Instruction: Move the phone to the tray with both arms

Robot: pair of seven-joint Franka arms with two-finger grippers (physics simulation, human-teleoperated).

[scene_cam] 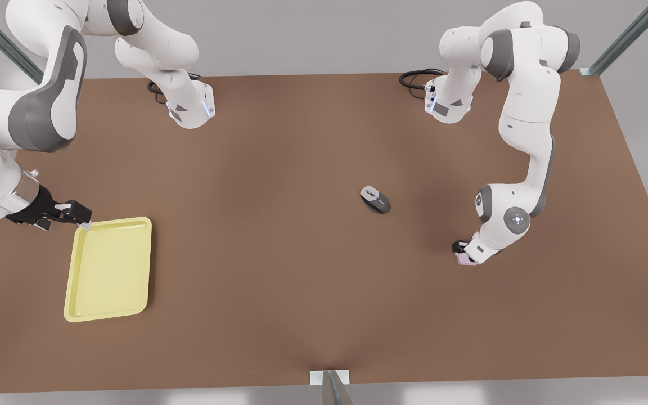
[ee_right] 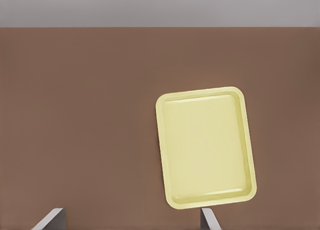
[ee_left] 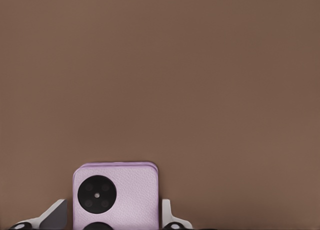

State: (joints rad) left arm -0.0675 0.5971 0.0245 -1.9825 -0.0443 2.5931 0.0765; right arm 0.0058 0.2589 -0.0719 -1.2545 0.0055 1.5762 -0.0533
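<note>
Left end effector on phone, tray far across the bench

Left end effector [scene_cam: 464, 252] sits low at the front view's right, its fingers [ee_left: 167, 212] bracketing the pink phone [ee_left: 116, 196]; not yet closed on it. Right end effector [scene_cam: 71, 214] hovers released at the yellow tray [scene_cam: 108, 270] corner, waiting. Risks: narrow edge grip may slip during the long carry; the path passes near the computer mouse [scene_cam: 375, 199]; a handover could drop the phone.
</note>
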